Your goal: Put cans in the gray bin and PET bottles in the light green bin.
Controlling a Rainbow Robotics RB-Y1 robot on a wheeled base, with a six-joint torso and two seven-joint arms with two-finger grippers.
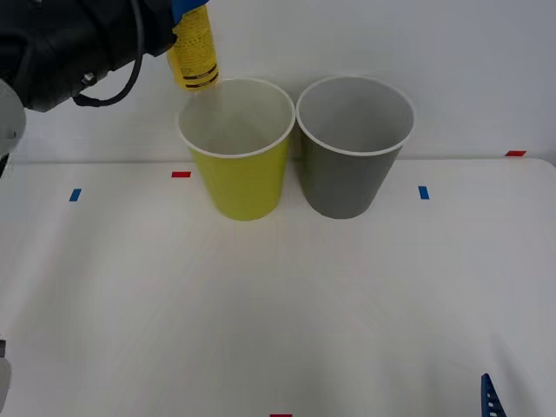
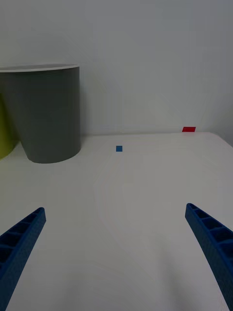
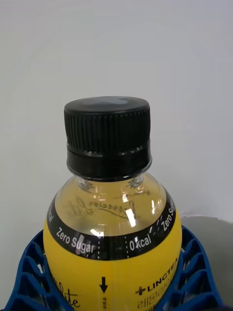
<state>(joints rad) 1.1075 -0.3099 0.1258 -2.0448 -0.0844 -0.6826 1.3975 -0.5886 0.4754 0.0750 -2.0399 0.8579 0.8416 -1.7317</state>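
The left gripper (image 1: 184, 17) is clamped on the bottle (image 1: 193, 54), the green bin (image 1: 240, 165) just below it; the right gripper (image 2: 116, 252) rests apart over the table (image 1: 278, 321)

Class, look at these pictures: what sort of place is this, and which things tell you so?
Probably a robot test bench for waste sorting: a bare white table marked with tape, a light green bin beside a gray bin, and the left hand holding a PET bottle.

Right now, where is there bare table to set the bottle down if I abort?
The table is bare in front of the light green bin and the gray bin, and beside each outward. Between the bins there is no room. The left gripper holds the bottle above the green bin's rim; the right gripper waits low.
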